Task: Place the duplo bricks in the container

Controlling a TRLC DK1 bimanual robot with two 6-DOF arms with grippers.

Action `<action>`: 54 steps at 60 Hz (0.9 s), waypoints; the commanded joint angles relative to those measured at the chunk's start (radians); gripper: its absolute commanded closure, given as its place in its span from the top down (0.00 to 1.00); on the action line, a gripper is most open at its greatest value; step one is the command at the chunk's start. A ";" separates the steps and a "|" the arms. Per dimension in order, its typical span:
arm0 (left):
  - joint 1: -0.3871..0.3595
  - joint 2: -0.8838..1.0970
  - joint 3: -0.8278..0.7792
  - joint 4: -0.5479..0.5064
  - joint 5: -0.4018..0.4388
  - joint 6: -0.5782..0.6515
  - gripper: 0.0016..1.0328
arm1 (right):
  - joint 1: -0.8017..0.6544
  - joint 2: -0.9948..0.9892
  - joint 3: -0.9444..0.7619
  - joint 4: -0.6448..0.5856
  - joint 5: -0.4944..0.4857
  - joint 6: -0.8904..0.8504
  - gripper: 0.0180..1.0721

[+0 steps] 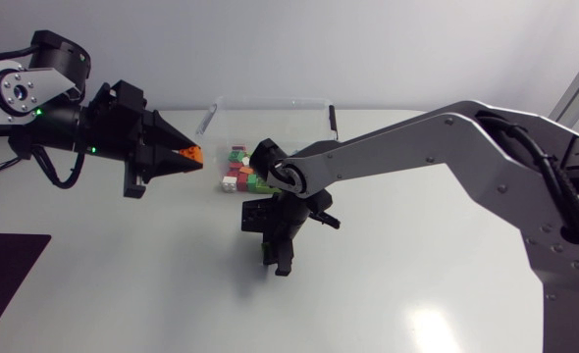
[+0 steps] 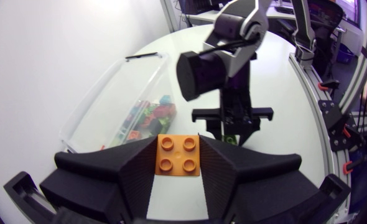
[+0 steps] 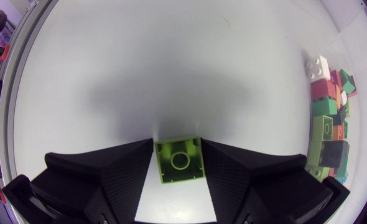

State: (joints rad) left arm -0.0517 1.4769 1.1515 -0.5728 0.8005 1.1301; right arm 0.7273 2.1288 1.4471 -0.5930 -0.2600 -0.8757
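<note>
My left gripper (image 1: 195, 155) hangs above the table, left of the clear container (image 1: 314, 106), and is shut on an orange duplo brick (image 1: 190, 153). In the left wrist view the orange brick (image 2: 178, 155) sits studs-up between the fingers. My right arm reaches in to the middle of the table, where its gripper (image 1: 271, 259) points down just in front of the container. Its two fingers press on either side of a lime-green brick (image 3: 180, 160) resting on the table. Several coloured bricks (image 1: 238, 173) lie in the container's near end.
The container has black clips (image 1: 332, 119) at its far corners. A dark mat (image 1: 5, 284) lies at the table's front left corner. My right arm's links (image 1: 397, 147) stretch across the right half of the table. The brick pile (image 3: 329, 118) lies beside my right gripper.
</note>
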 commanded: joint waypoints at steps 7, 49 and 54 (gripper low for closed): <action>-0.011 0.034 0.057 0.099 0.000 -0.173 0.30 | 0.018 0.003 0.022 -0.077 0.022 0.001 0.15; -0.114 0.195 0.223 0.533 -0.274 -0.710 0.33 | -0.193 -0.501 0.035 -0.162 0.013 0.119 0.15; -0.143 0.241 0.280 0.536 -0.322 -0.740 0.33 | -0.210 -0.532 0.052 -0.160 0.004 0.144 0.15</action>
State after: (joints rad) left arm -0.1699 1.6653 1.3655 -0.0498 0.5022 0.4442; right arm 0.5301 1.6341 1.4662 -0.7380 -0.2424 -0.7666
